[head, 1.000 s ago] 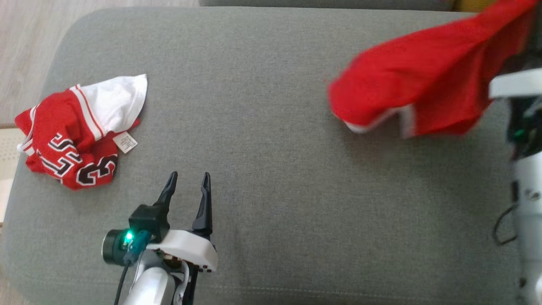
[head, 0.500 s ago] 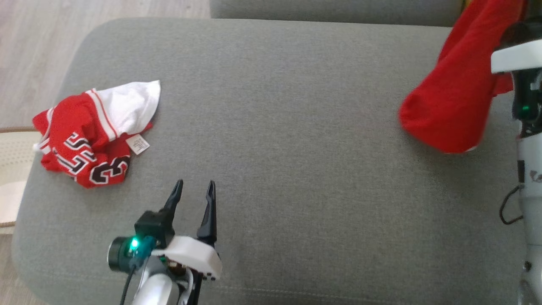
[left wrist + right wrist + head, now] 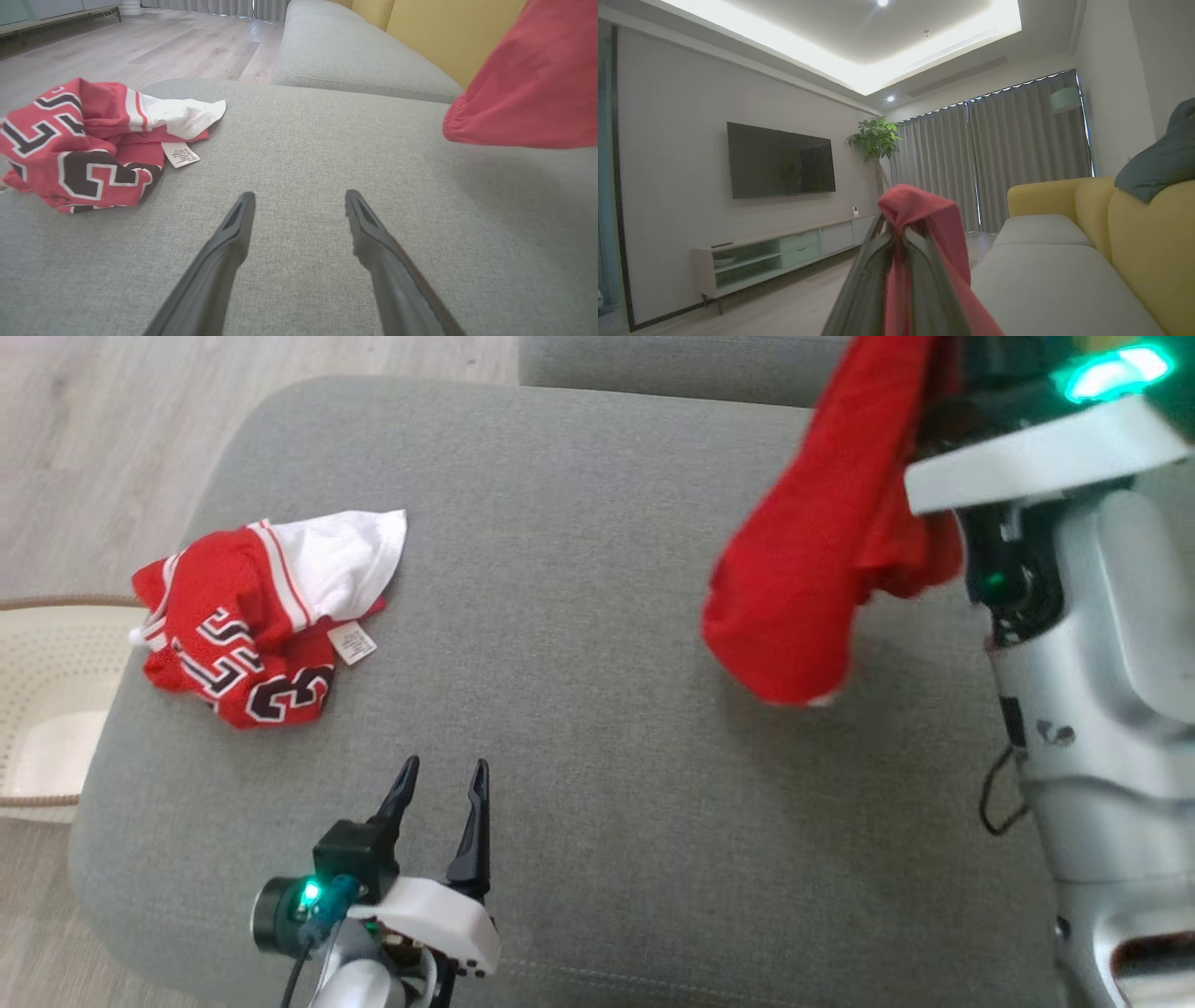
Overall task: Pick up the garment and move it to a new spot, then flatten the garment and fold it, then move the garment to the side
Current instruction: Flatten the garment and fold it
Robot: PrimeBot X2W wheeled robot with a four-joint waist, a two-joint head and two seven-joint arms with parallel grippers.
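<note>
A plain red garment [image 3: 822, 551] hangs bunched in the air over the right part of the grey cushion [image 3: 579, 709], its lower end just above the fabric. My right gripper [image 3: 899, 233] is shut on the garment's [image 3: 924, 210] top fold, which drapes over the fingers. The right arm [image 3: 1074, 616] stands high at the right edge. My left gripper [image 3: 444, 767] rests low over the cushion's front, open and holding nothing. In the left wrist view its fingers [image 3: 233, 233] point across bare cushion, and the red garment [image 3: 528, 93] hangs at the upper right.
A crumpled red and white jersey [image 3: 252, 635] with black numbers lies at the cushion's left; it also sits left of my left gripper [image 3: 300, 196]. A cream basket [image 3: 47, 691] stands on the floor beyond the left edge. A yellow sofa back [image 3: 1134, 233] rises behind.
The red garment went from spread out sideways to hanging bunched, and the right arm rose nearer the camera. The head view shifted. The left gripper kept its place and stayed open.
</note>
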